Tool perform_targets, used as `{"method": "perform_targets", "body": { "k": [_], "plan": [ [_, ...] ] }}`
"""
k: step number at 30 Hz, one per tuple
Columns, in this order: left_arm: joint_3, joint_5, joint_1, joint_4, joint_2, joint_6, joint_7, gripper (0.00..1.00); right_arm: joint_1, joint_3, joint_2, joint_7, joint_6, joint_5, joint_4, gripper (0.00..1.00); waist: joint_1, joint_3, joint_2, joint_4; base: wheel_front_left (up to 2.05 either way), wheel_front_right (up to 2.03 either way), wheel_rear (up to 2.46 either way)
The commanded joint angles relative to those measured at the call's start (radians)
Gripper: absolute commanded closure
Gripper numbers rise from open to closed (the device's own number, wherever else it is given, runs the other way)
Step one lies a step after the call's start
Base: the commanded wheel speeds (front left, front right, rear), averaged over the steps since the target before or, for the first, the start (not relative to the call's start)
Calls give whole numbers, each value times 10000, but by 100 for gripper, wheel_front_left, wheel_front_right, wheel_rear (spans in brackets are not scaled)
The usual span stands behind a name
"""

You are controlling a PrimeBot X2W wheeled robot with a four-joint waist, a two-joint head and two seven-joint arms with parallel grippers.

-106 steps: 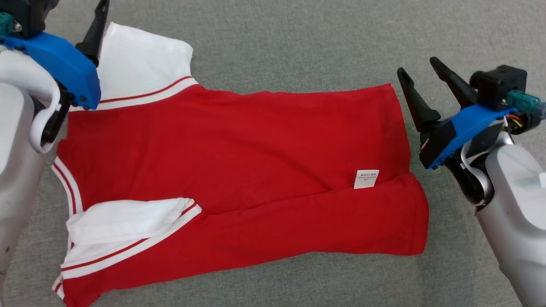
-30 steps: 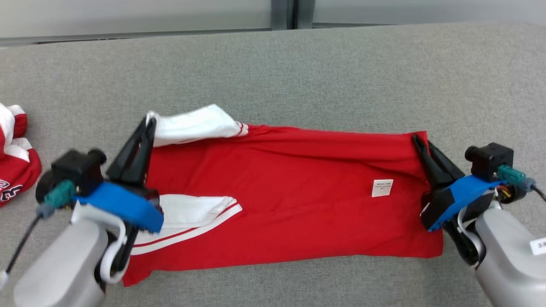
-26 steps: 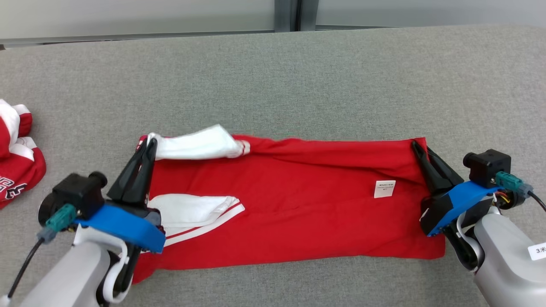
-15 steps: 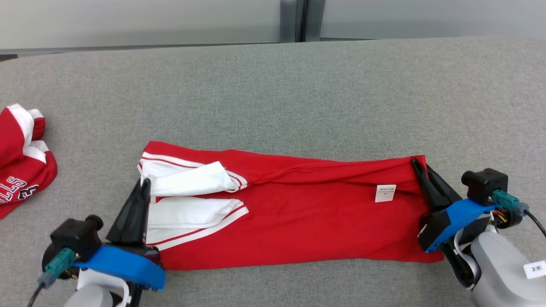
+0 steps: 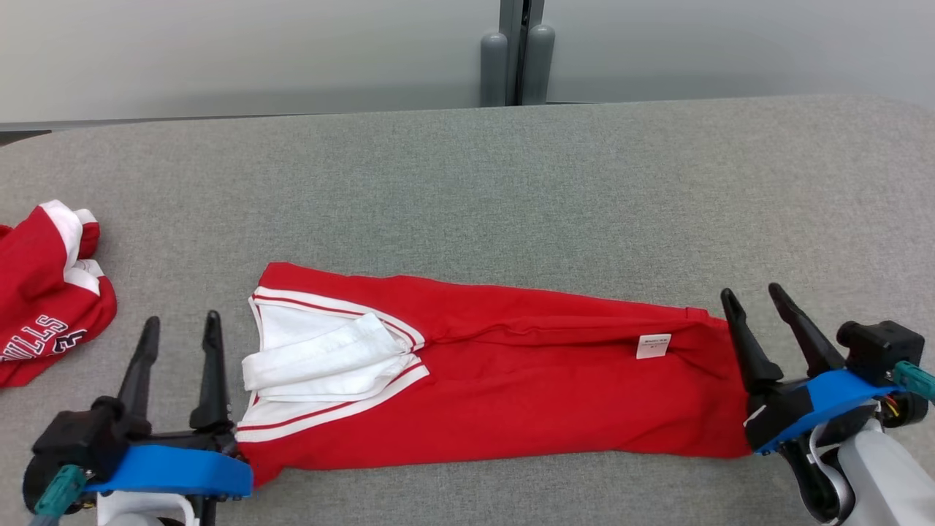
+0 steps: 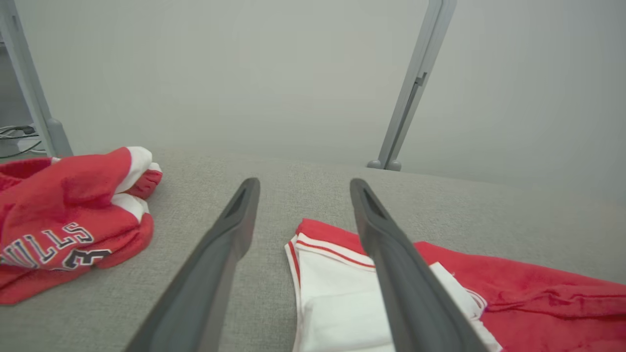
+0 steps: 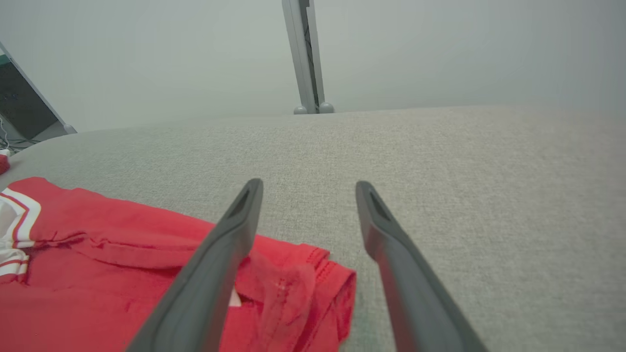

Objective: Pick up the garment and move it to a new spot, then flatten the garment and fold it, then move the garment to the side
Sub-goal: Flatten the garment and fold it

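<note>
Jaws spread wide on both my left gripper [image 5: 181, 319] and right gripper [image 5: 750, 290], and they hold nothing. The red garment [image 5: 511, 387] lies between them on the grey worktop [image 5: 467, 190] as a long narrow band, sleeves tucked in. I judge the lengthwise folds done. A crosswise fold and the move aside remain.

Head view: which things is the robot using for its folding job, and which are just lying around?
For the job: long folded red garment with white striped sleeves; open left hand; open right hand; grey fabric surface.
Just lying about: crumpled red-and-white lettered jersey at the left; grey posts behind.
</note>
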Motion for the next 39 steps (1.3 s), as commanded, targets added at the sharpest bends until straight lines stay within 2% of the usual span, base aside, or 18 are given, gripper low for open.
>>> {"method": "perform_targets", "body": {
  "k": [1,6,12,16,24,25,26,27,28,33,39],
  "plan": [
    [339,248,160,-110,-138,-14,-42,0,170,-105,-56,-47,1,62,54,0,1,-26,1,15,0,0,0],
    [1959,1499,621,-655,-923,-245,-42,0,155,-327,122,188,3,187,567,0,1,-77,1,159,0,0,0],
    [3291,2695,1144,-850,-1783,-667,-43,0,199,-419,414,729,1,511,1378,0,1,-97,1,416,0,0,0],
    [3822,3180,1371,-696,-2245,-1036,-43,0,433,-605,524,943,1,672,1815,0,1,-136,1,551,0,0,0],
    [4277,3876,1334,-468,-2720,-1541,-43,0,1134,-452,920,1245,3,738,1984,1,1,-180,1,680,0,0,0],
    [4313,3942,1322,-452,-2754,-1581,-43,0,1170,-436,962,1293,1,779,1965,53,1,-193,1,675,0,0,0],
    [4354,4003,1311,-415,-2774,-1623,-43,0,1201,-415,990,1329,3,795,1934,64,1,-207,1,656,0,0,0],
    [4385,4067,1291,-388,-2797,-1643,-43,0,1222,-409,995,1346,3,800,1917,90,1,-222,1,639,0,0,0],
    [4414,4128,1270,-354,-2812,-1693,-43,0,1219,-412,997,1374,3,804,1905,100,1,-236,1,620,0,0,0],
    [4533,4322,1204,-249,-2862,-1810,-43,0,932,-571,844,1382,0,877,1804,100,1,-335,1,527,0,0,0],
    [4590,4514,1310,-239,-2921,-1907,-43,0,488,-1028,153,1364,-3,907,1851,100,1,-473,1,409,0,0,0]
  ]
}}
